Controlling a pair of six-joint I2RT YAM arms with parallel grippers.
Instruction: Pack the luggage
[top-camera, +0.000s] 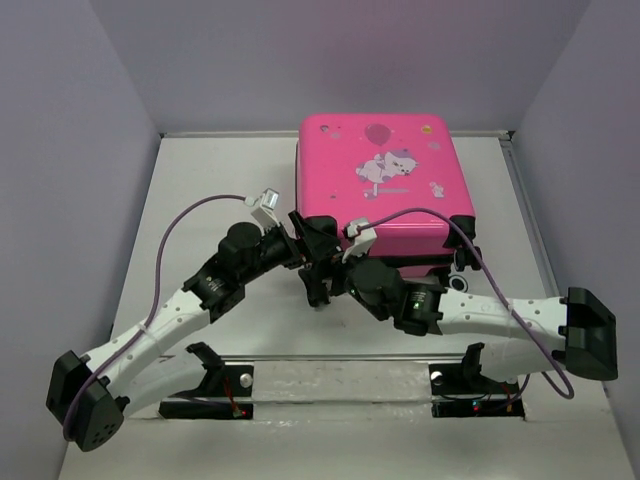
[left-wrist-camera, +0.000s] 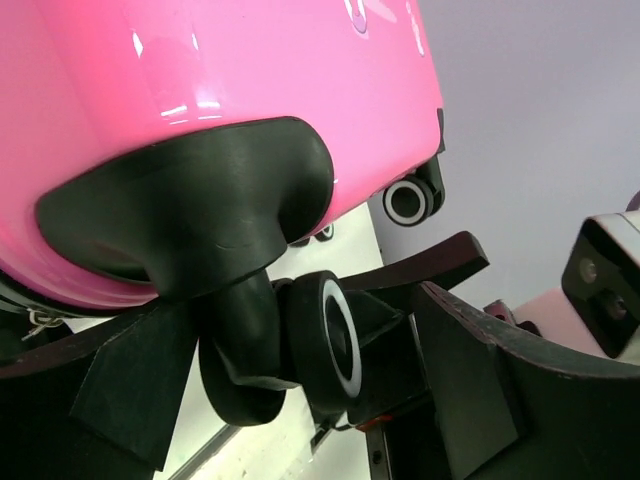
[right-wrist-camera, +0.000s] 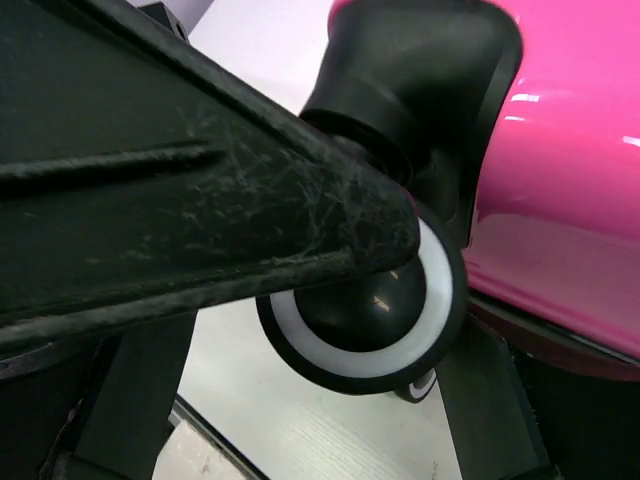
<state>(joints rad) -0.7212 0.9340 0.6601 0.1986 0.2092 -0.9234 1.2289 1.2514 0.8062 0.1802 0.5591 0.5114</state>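
The luggage (top-camera: 375, 185), a hot-pink hard-shell suitcase, lies flat and closed at the back middle of the table, cartoon print facing up. Both grippers meet at its near left corner. My left gripper (top-camera: 312, 235) is open, and in the left wrist view a black wheel with a white ring (left-wrist-camera: 330, 340) under the pink shell (left-wrist-camera: 250, 70) sits between its spread fingers (left-wrist-camera: 470, 370). Just in front of that corner, my right gripper (top-camera: 322, 283) is open too. One scratched finger (right-wrist-camera: 200, 200) crosses in front of a wheel (right-wrist-camera: 365, 320) in the right wrist view.
Grey walls close in the table on the left, right and back. A second wheel (left-wrist-camera: 408, 200) shows at the suitcase's near right corner (top-camera: 460, 262). Purple cables (top-camera: 200, 212) loop over both arms. Black mounting rails (top-camera: 340, 372) run along the near edge.
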